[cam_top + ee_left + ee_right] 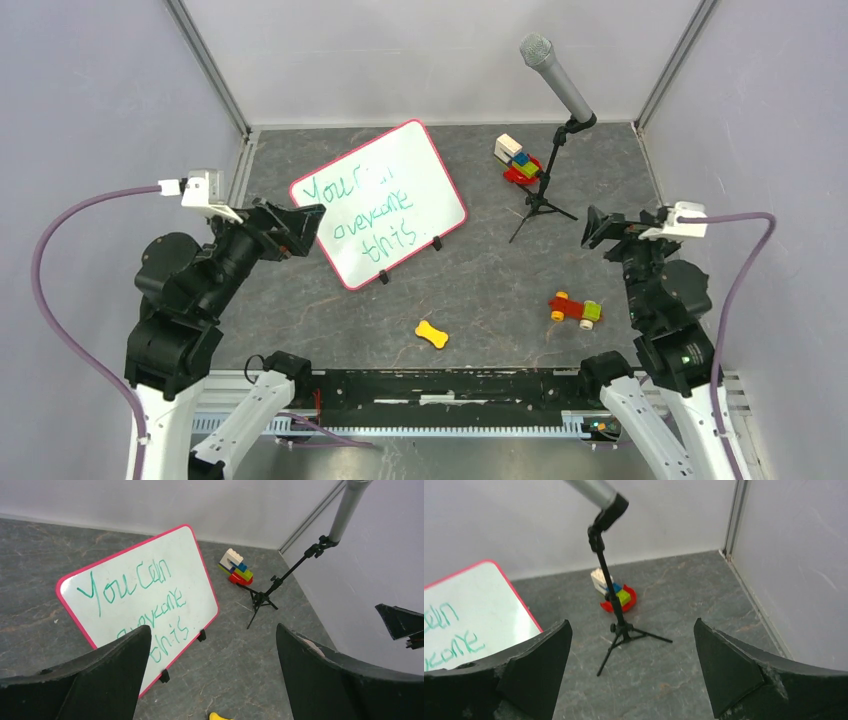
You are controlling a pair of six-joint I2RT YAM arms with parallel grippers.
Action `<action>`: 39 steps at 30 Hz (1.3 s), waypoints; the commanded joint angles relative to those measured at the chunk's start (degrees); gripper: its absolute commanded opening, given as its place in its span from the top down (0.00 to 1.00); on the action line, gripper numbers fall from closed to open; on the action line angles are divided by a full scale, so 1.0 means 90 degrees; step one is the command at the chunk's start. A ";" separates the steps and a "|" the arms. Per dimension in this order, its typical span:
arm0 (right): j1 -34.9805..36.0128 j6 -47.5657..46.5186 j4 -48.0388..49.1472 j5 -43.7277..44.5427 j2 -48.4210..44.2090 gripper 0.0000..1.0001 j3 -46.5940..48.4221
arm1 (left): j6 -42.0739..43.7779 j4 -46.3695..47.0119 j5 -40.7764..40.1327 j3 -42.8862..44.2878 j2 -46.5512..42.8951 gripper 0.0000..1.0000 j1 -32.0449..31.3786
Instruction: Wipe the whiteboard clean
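Hovering well short of the whiteboard (385, 205), the left pincer (312, 225) hangs with its jaws wide apart and nothing between them. The board sits directly ahead of it and well below, the nearest side of the pink frame (75, 617) still well away from the fingertips. The right pincer (590, 228), also spread and empty, points from well off to the board's far side. A microphone stand (545, 190) rises between that pincer and the board, with a stack of toy blocks (518, 160) beyond the stand.

Green handwriting (365, 215) covers most of the white face, so the wiping has not begun. A yellow bone-shaped object, probably the eraser, lies on the table in front of the board.

The board appears to lean at a slant on two small black feet (383, 278) along its lower edge, though how steeply is hard to judge. It looks thin, stiff and light, with a glossy face that would likely give the fingers little purchase. Its small feet on the smooth grey table (480, 290) suggest it could skid or tip under a firm push.

The safest hold is probably the frame edge closest to the left pincer, pinched across its thickness, leaving the right pincer free to rub.
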 commanded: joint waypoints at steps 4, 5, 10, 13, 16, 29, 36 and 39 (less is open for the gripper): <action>-0.0023 -0.0386 0.0114 -0.1136 -0.0090 0.02 -0.0911 | 0.0751 -0.0345 -0.0033 -0.0556 0.0391 0.00 0.0043; -0.0018 -0.0387 0.0215 -0.1397 -0.0125 0.02 -0.1022 | 0.0846 -0.0446 -0.0206 -0.0624 0.0428 0.00 0.0038; -0.0018 -0.0378 0.0576 -0.2945 0.0311 0.02 -0.1532 | 0.1027 -0.0583 -0.0610 -0.1170 0.0463 0.00 0.0038; 0.0018 -0.0324 0.0465 -0.3485 0.1053 0.02 -0.1532 | 0.1121 -0.0587 -0.0418 -0.1424 0.0549 0.00 0.0039; 0.0432 -0.0303 0.0494 -0.3556 0.1703 0.02 -0.1502 | 0.1239 -0.0582 -0.0120 -0.1612 0.0681 0.00 0.0038; 0.4296 -0.0433 0.0461 -0.0789 0.4754 0.02 -0.0465 | 0.1669 -0.0035 0.0073 -0.2516 0.0541 0.00 0.0038; 0.4924 -0.0960 -0.0025 -0.0443 0.6245 0.16 0.0461 | 0.1681 0.0255 -0.0161 -0.2757 0.0286 0.00 0.0040; 0.5045 -0.1098 -0.0033 -0.0828 0.6574 0.23 0.0600 | 0.1682 0.0282 -0.0336 -0.2837 0.0154 0.00 0.0047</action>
